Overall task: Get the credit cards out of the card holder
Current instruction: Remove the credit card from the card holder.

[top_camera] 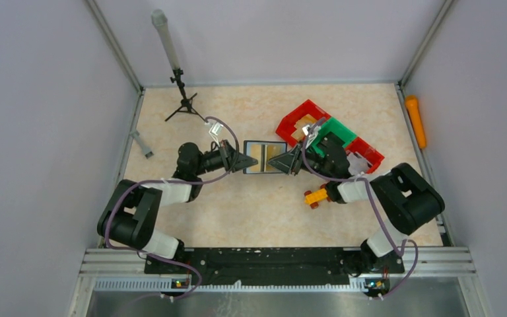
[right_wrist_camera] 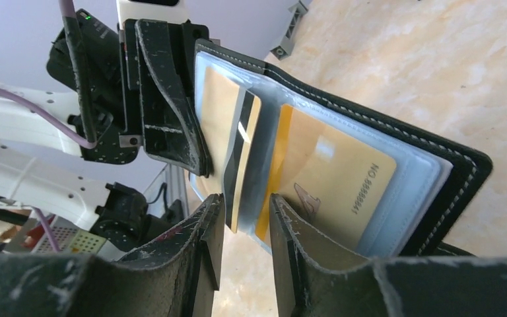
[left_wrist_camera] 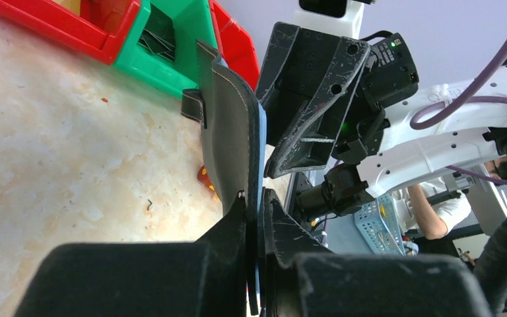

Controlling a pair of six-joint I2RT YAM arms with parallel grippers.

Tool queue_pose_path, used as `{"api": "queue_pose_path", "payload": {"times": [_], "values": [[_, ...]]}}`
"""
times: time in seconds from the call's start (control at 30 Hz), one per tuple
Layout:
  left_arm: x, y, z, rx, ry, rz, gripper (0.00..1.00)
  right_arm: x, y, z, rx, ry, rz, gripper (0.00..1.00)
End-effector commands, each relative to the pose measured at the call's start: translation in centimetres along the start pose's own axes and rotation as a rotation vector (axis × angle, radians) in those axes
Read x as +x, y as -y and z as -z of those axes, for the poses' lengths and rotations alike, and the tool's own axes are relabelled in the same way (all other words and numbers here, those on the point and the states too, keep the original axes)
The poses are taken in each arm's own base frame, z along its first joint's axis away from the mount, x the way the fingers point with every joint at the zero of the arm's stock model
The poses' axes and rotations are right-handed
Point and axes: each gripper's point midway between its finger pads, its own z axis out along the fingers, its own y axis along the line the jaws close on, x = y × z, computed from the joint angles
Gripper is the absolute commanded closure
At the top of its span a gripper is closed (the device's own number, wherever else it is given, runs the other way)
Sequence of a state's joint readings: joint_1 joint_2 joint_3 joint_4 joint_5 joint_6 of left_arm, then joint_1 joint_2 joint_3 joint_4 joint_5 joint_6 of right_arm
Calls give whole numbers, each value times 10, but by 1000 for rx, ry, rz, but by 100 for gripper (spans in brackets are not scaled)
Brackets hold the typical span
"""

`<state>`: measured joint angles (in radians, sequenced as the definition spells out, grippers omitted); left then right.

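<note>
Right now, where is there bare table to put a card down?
Bare table lies near, in front of the card holder, between the left arm and right arm; and far, between the tripod and red bin. The right is crowded: red bin, green bin, toy car.

Black-and-white arms (top_camera: 396, 198), purple cables (right_wrist_camera: 69, 33) — scuffed black fingers (right_wrist_camera: 304, 257)

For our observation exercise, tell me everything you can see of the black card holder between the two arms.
The black leather-look card holder, pale-stitched, is spread open between both arms over the beige table. Its clear plastic sleeves hold gold cards; one gold card with a black stripe sticks partly out. The left pincer clamps one edge; the right pincer straddles the striped card, contact unclear. A strap tab shows on its outer face.
</note>
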<state>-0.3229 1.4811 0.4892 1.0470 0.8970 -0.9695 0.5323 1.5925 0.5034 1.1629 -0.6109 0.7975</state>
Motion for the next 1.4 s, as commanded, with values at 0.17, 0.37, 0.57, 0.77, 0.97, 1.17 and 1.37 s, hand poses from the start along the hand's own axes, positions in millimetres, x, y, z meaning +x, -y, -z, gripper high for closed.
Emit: {"api": "queue_pose_path", "payload": {"times": [0.17, 0.37, 0.57, 0.77, 0.97, 1.17, 1.37], "values": [[7, 36, -11, 149, -66, -118, 97, -9, -24, 2, -139, 33, 11, 69], [8, 37, -11, 154, -70, -126, 95, -11, -31, 5, -172, 40, 8, 89], [7, 39, -10, 169, -59, -125, 89, -15, -36, 10, -205, 57, -2, 89], [6, 43, -10, 203, -52, -116, 88, -13, -33, 10, -196, 54, -4, 80], [4, 47, -7, 215, -36, -124, 88, -12, -32, 11, -196, 54, 0, 80], [2, 48, -5, 194, -23, -157, 88, -11, -34, 11, -207, 56, 6, 81], [2, 49, -4, 179, -19, -170, 88, -11, -35, 13, -216, 55, 14, 81]]}}
